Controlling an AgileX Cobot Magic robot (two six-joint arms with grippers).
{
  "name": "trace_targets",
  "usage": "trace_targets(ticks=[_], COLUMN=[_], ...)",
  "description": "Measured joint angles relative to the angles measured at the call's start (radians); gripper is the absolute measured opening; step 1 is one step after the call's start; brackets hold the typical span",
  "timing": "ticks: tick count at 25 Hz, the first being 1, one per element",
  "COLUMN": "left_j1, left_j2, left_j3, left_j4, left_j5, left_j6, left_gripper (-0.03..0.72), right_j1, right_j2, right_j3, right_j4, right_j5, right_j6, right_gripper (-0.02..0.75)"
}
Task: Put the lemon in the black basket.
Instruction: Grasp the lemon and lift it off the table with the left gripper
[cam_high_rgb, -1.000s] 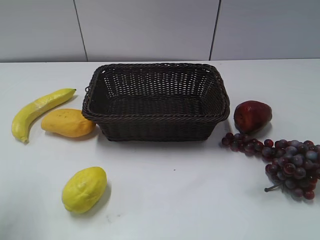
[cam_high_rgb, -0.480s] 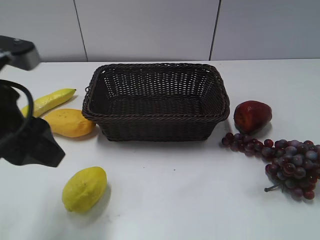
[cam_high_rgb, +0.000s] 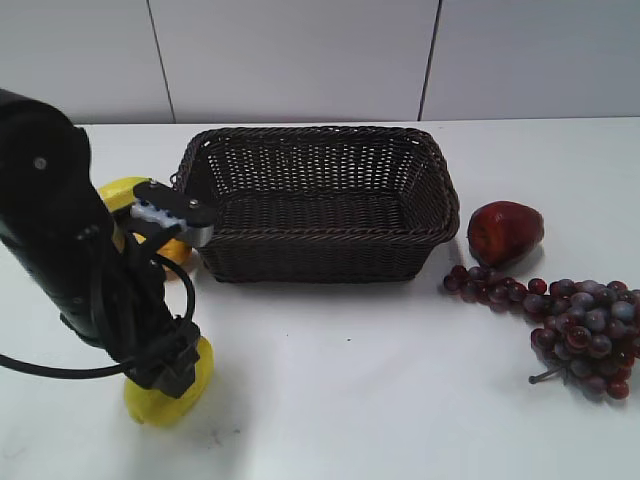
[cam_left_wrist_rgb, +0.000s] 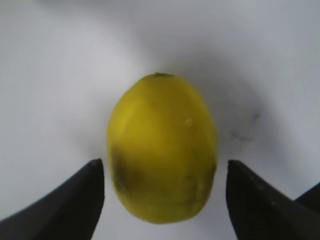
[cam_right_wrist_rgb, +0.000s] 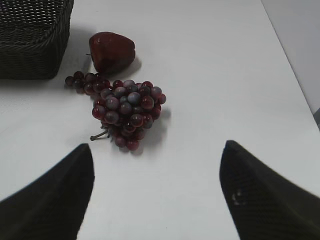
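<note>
The lemon (cam_high_rgb: 200, 375) lies on the white table at the front left, mostly covered by my left arm; the left wrist view shows the lemon (cam_left_wrist_rgb: 162, 147) whole. My left gripper (cam_left_wrist_rgb: 164, 172) is open, with one finger on each side of the lemon and a gap on both sides. The black basket (cam_high_rgb: 312, 205) stands at the middle back and holds nothing; its corner (cam_right_wrist_rgb: 35, 37) shows in the right wrist view. My right gripper (cam_right_wrist_rgb: 157, 155) is open and empty over bare table and is outside the exterior view.
A mango (cam_high_rgb: 178, 250) and a banana (cam_high_rgb: 122, 190) lie left of the basket, mostly hidden by my left arm. A dark red fruit (cam_high_rgb: 505, 232) and a bunch of purple grapes (cam_high_rgb: 585, 325) lie right of the basket.
My left arm has come in from the left edge and lowered over the lemon, now covering most of it. The fruits and the basket have not moved.
</note>
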Motion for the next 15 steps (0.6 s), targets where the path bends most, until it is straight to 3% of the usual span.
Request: trace_targets(ticks=[15], left_j1=[0.0], left_j2=[0.08], left_j3=[-0.03], left_j4=[-0.003], left_j5=[-0.006], left_j6=[-0.001], left_gripper=[0.538], right_j1=[0.0], right_j2=[0.0], right_j3=[0.0], right_j4=[0.0], right_j5=[0.0], right_j6=[0.001], right_gripper=[0.592])
